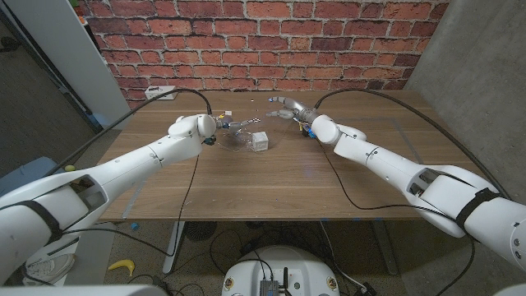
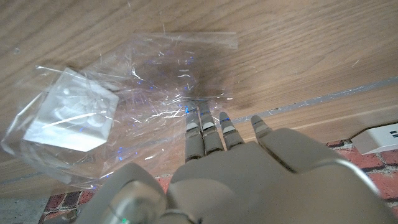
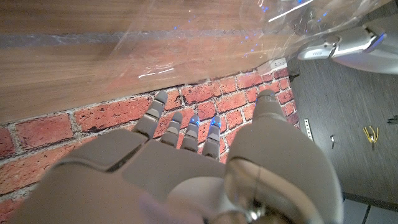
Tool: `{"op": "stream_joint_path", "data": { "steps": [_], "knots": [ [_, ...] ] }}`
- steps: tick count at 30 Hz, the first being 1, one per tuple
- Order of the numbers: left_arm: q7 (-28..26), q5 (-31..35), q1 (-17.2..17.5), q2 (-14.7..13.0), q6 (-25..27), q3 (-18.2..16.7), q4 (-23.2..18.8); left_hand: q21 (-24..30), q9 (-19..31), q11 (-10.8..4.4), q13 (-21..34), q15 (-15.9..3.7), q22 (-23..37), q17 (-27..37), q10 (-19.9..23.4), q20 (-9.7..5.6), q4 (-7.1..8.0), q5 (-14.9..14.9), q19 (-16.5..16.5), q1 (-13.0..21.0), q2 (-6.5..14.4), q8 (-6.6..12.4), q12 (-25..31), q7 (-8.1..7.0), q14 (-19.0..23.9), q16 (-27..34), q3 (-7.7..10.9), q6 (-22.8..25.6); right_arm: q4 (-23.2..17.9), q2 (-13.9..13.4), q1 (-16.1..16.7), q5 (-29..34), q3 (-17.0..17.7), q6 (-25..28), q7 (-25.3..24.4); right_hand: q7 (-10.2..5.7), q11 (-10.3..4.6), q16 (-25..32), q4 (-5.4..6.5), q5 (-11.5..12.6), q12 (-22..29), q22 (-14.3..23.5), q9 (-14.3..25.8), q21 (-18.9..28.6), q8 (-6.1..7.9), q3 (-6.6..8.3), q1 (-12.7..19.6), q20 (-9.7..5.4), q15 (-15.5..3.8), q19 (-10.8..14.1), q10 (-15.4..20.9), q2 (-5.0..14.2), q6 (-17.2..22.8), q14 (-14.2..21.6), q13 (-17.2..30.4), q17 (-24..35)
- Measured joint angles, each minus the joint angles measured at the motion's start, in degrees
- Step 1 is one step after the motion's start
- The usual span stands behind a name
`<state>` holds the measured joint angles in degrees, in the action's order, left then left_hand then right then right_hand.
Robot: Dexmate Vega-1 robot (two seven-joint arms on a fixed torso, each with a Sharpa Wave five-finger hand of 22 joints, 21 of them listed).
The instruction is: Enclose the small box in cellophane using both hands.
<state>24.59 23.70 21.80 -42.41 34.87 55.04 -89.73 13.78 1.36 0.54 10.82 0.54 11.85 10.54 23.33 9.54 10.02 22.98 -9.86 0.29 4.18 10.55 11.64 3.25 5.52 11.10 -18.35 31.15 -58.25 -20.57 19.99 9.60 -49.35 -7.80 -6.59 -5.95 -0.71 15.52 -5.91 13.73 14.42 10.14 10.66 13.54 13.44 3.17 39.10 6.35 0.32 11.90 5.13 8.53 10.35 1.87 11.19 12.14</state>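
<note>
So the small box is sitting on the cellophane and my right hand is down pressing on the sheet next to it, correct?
Not quite. The small box does sit on the cellophane, but the hand touching the sheet beside it is the left hand, as the left wrist view shows. In the head view the right hand is raised, at the lifted part of the sheet.

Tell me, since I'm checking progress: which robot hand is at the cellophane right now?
Both hands. The left hand has its fingers on the clear cellophane sheet beside the small white box. The right hand is at the lifted part of the sheet.
</note>
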Motion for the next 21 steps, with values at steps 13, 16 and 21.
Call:
{"op": "stream_joint_path", "data": {
  "steps": [13,16,21],
  "knots": [
    [-12.1,-7.3,7.1,-1.6,-7.8,-7.3,-2.5,0.7,9.2,0.55,1.3,1.87,-0.1,0.0,-11.0,1.84,-1.88,-0.6,0.0,5.0,1.7,-0.41,-0.6,-6.72,-3.3,-0.3,2.26,-17.3,3.6,1.3,2.2,-5.4,4.5,-6.4,-3.7,0.21,0.40,0.5,2.28,-0.8,0.0,0.1,0.0,0.0,0.00,-0.87,-4.2,0.10,-0.23,0.5,1.4,-0.07,1.6,1.0,0.0,0.3],
    [-15.4,-9.7,9.9,-1.6,-11.3,-10.7,-2.5,1.1,9.2,0.16,1.0,2.14,-0.1,0.0,-12.7,1.84,-2.04,-0.9,0.0,6.0,2.2,-0.41,-0.6,-7.37,-3.6,-0.3,2.89,-19.2,4.0,1.5,2.6,-7.1,5.3,-8.3,-4.7,0.32,0.19,0.5,2.77,-0.8,0.0,0.2,0.0,0.0,0.00,-1.36,-5.1,-0.21,-0.22,0.8,1.7,0.03,1.8,1.0,0.0,0.3],
    [-22.7,-14.4,12.4,-1.4,-19.4,-14.1,-1.8,1.3,9.2,0.08,0.9,2.23,-0.1,0.0,-14.0,1.83,-2.45,-1.2,0.0,7.1,2.7,-0.41,-0.6,-7.95,-3.7,-0.3,3.57,-20.3,4.8,1.8,3.5,-8.6,7.0,-9.9,-5.6,0.29,0.03,0.5,3.30,-0.8,0.0,0.2,0.0,0.0,0.00,-1.48,-6.2,0.10,-0.11,1.1,1.9,-0.37,2.2,1.5,0.0,0.3]
  ]
}}
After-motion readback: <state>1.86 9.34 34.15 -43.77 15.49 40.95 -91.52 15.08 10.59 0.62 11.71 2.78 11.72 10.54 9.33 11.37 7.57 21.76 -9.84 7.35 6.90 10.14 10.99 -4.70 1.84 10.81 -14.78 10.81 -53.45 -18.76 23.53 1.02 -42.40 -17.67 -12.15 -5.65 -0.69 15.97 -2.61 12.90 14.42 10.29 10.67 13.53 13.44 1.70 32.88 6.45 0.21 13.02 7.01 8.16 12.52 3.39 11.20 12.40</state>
